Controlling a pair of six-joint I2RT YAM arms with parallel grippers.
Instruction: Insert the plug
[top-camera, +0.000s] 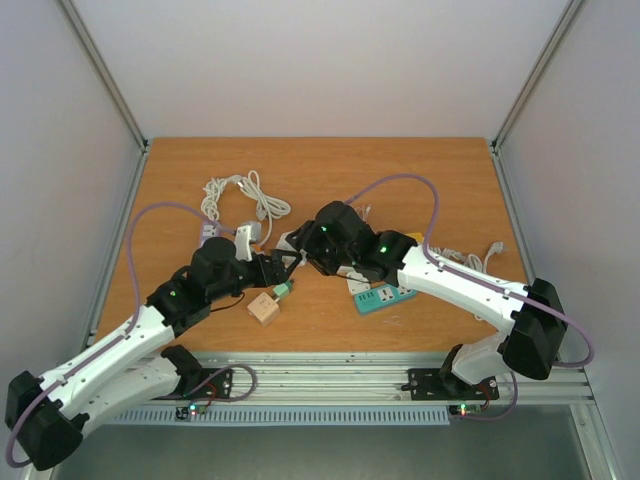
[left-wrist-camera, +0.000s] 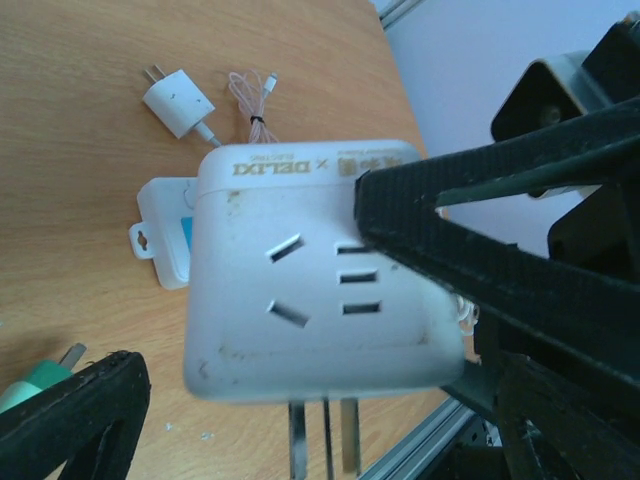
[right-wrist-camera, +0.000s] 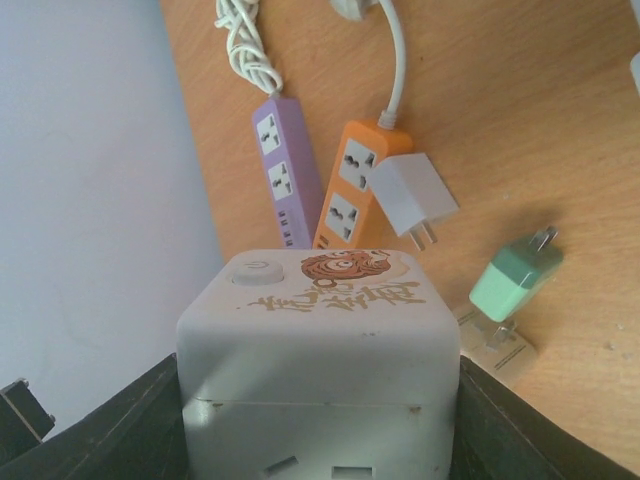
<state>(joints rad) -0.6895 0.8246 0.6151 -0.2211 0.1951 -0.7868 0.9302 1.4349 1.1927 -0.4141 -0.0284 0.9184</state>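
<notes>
My right gripper (right-wrist-camera: 320, 400) is shut on a white cube plug adapter (right-wrist-camera: 318, 330), one black finger on each side, holding it above the table. In the left wrist view the same cube (left-wrist-camera: 310, 270) hangs close up, with three metal prongs (left-wrist-camera: 325, 440) pointing down. In the top view the right gripper (top-camera: 305, 245) and the cube (top-camera: 290, 243) sit at the table's middle. My left gripper (top-camera: 275, 275) stands open just beside and below it. Its one clearly visible finger (left-wrist-camera: 75, 420) is apart from the cube. A green plug (top-camera: 283, 291) lies by the left fingers.
A purple power strip (right-wrist-camera: 280, 165) and an orange power strip (right-wrist-camera: 350, 190) lie side by side ahead, a white charger (right-wrist-camera: 412, 195) against the orange one. A teal strip (top-camera: 380, 297), a beige cube adapter and a coiled white cable (top-camera: 240, 195) also lie on the table.
</notes>
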